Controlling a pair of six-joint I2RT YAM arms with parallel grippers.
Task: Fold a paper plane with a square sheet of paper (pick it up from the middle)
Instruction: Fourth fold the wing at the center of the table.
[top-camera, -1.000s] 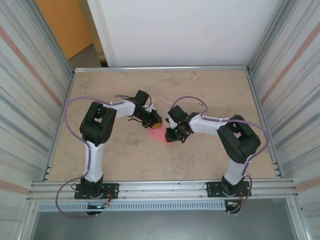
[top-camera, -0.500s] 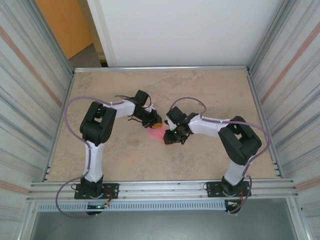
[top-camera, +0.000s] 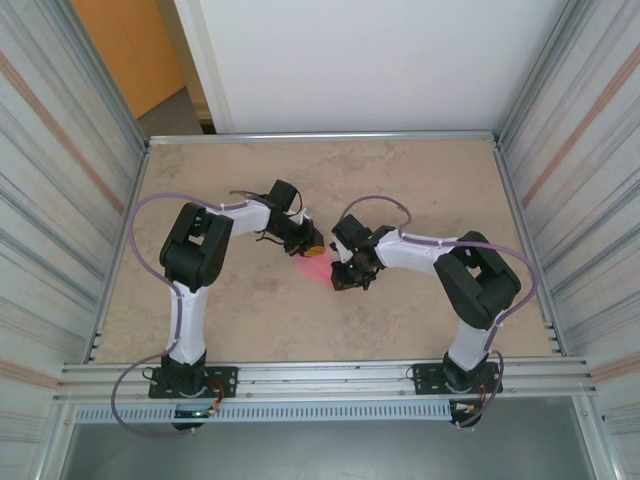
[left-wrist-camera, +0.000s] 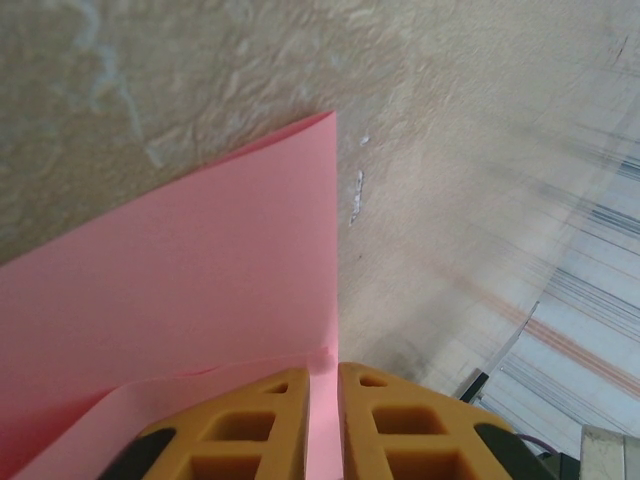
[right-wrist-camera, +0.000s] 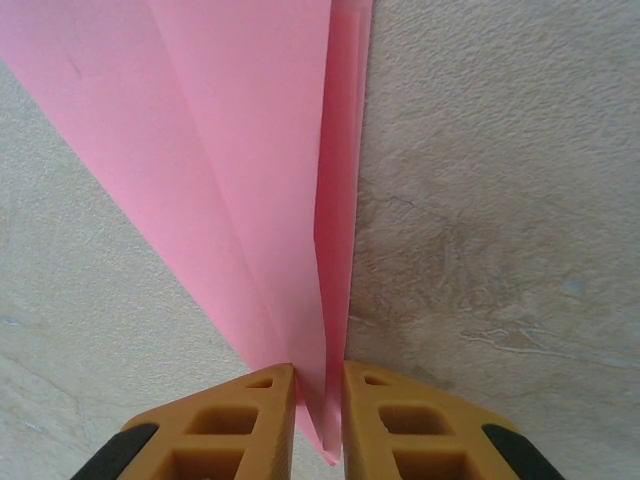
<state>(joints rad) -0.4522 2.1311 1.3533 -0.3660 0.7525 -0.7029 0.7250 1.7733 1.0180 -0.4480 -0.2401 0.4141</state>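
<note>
paper (top-camera: 318, 268) | folded pink wedge at mid-table (top-camera: 420, 180), spanning the gap between both grippers | left gripper (left-wrist-camera: 322, 400) part open around one edge | right gripper (right-wrist-camera: 318, 410) closing on the folded tip | long axis ran straight ahead from the right fingers | both arms equally near; next crease likely depended on that alignment
</note>
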